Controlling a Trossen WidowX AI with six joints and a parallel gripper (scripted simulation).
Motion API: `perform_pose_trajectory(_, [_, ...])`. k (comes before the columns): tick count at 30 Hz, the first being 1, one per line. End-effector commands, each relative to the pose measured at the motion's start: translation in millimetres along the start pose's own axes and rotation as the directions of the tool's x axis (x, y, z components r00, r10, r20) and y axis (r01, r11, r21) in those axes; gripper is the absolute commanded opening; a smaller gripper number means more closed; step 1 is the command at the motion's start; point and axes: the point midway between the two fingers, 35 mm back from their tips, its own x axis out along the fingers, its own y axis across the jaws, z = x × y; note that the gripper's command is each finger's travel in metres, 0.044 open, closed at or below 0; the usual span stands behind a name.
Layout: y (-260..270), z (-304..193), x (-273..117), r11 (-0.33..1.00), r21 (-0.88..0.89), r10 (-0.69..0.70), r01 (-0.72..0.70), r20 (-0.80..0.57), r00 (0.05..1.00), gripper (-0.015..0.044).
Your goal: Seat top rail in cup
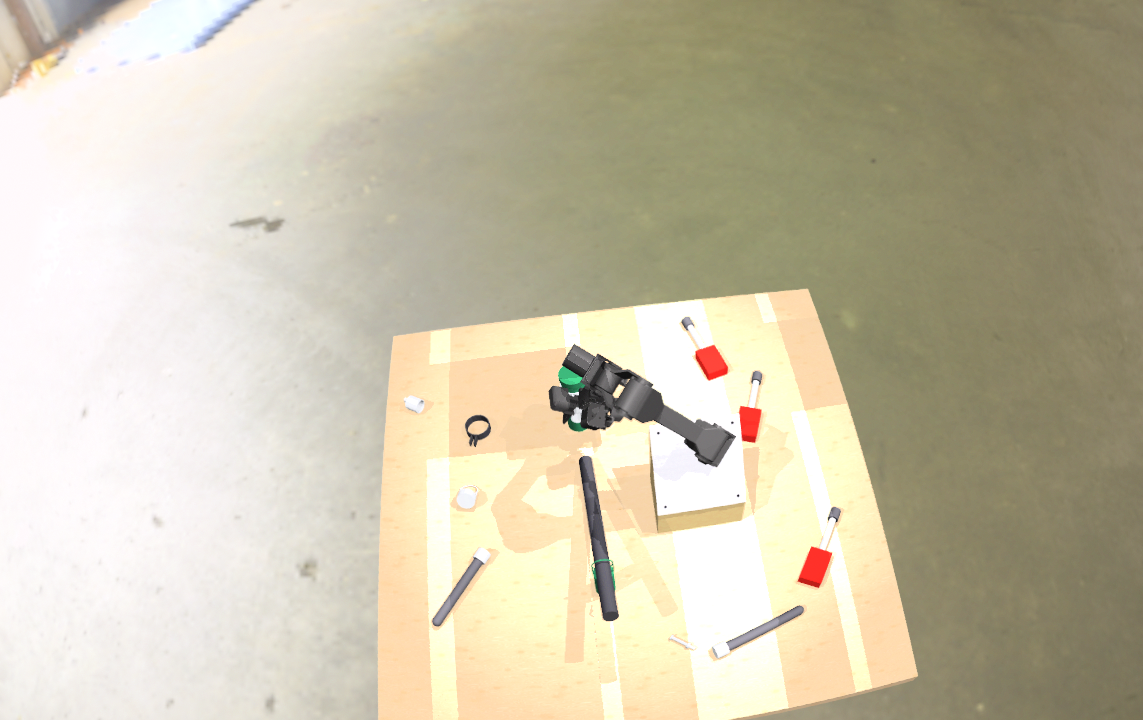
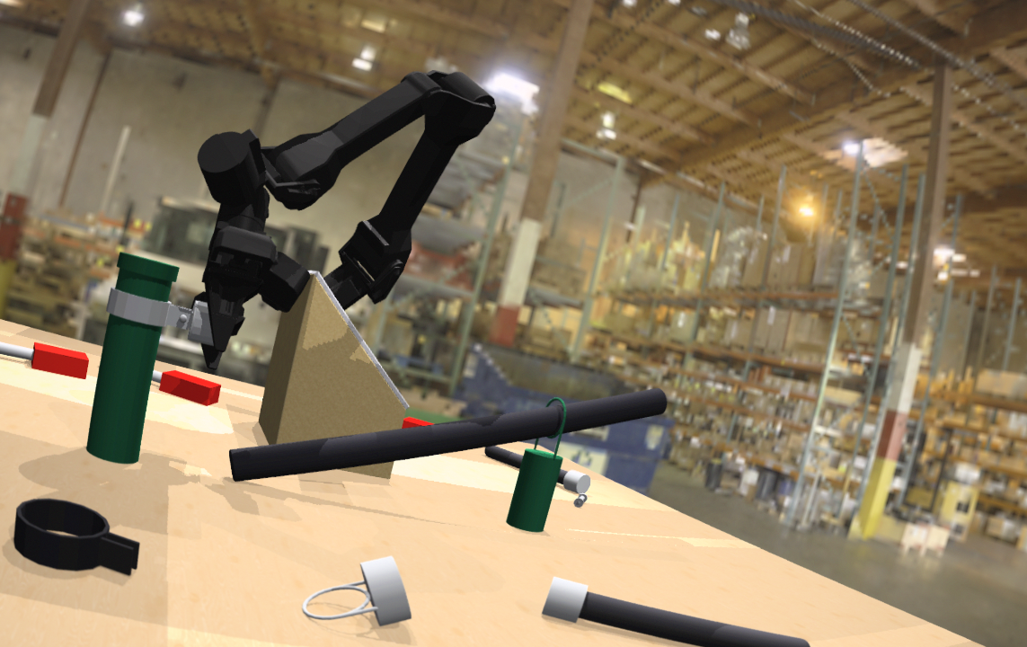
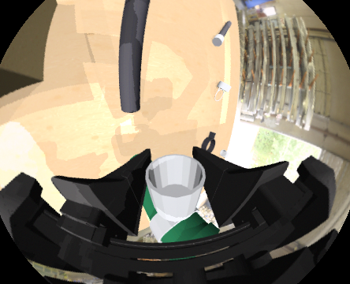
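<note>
Wrist: rail [image 3: 131,59] beyond open pincer [image 3: 171,149].

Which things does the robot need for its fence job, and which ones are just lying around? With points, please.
For the job:
- long dark pole [image 1: 594,519] [image 2: 452,430] [image 3: 132,59]
- small green post with the wire loop [image 2: 534,491]
- big green post [image 2: 124,385]
- silver band [image 2: 135,308]
- silver cup [image 2: 199,323] [image 3: 175,205]
- tool [image 2: 213,361] [image 3: 172,151]

Just lying about, it seems:
- black ring [image 1: 467,422] [image 2: 58,554] [image 3: 203,145]
- white cap with a wire loop [image 1: 466,498] [image 2: 388,591] [image 3: 224,87]
- three red blocks with sticks [image 1: 711,362] [image 1: 750,424] [image 1: 815,566]
- two short dark rods with white ends [image 1: 459,591] [image 1: 763,630]

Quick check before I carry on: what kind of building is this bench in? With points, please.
Probably a warehouse: tall storage racks [image 2: 824,265] packed with goods, an open timber roof [image 2: 782,48] with hanging lamps, and a bare concrete floor [image 1: 199,295].
</note>
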Motion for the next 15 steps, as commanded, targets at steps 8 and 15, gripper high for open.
perform_pose_trajectory(8, [-10.0,16.9,-15.2,1.000,-0.003,0.000,0.000,0.000,1.000,0.0440])
perform_pose_trajectory(15, [-17.5,33.8,-29.4,1.000,-0.005,0.001,-0.001,0.001,1.000,0.0440])
